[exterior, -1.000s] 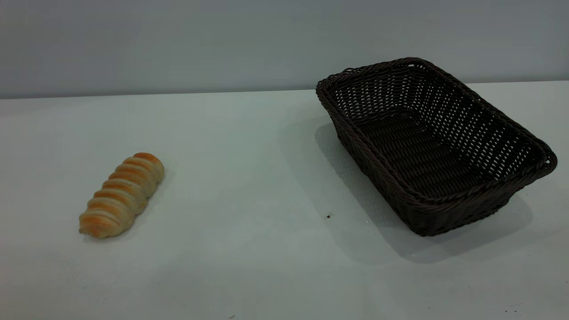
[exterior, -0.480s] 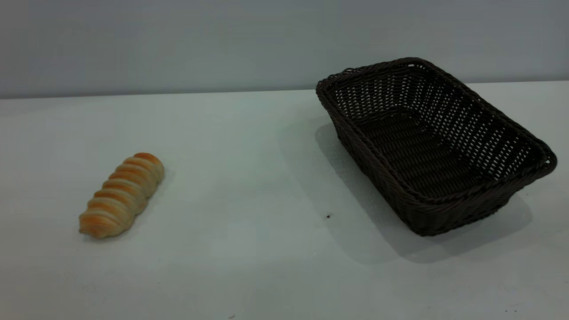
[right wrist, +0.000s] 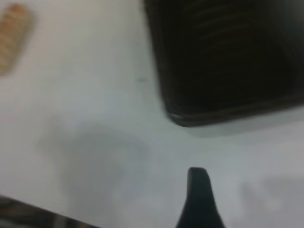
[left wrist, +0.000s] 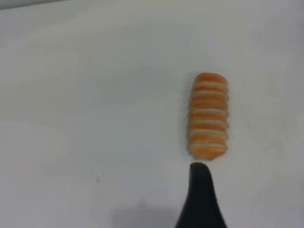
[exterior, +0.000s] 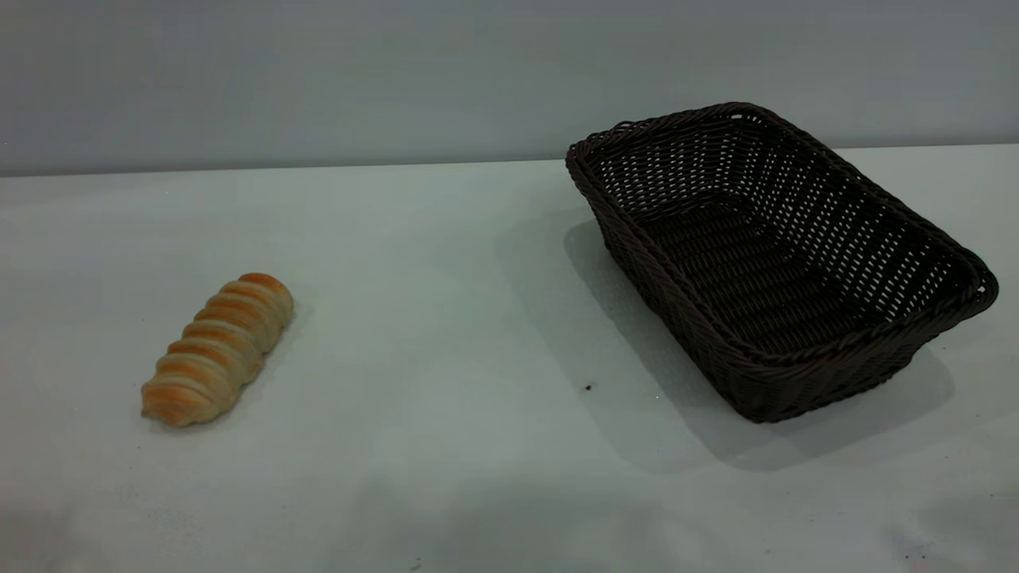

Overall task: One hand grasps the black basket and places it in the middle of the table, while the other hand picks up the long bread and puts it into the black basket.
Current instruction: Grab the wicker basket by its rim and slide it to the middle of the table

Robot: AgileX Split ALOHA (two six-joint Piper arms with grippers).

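While each end effector shows only one dark fingertip [left wrist: 201, 199], grip state indeterminable, long bread [exterior: 216, 348] and black basket [exterior: 776, 259] lie well apart on bench [exterior: 446, 302].

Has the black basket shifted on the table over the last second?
No. In the exterior view the black basket sits at the same spot beside the small dark speck on the table, right of centre.

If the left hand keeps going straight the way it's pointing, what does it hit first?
Most likely the bread. In the left wrist view the left hand points at its near end, with only bare table between. How high the hand is above the table is unclear.
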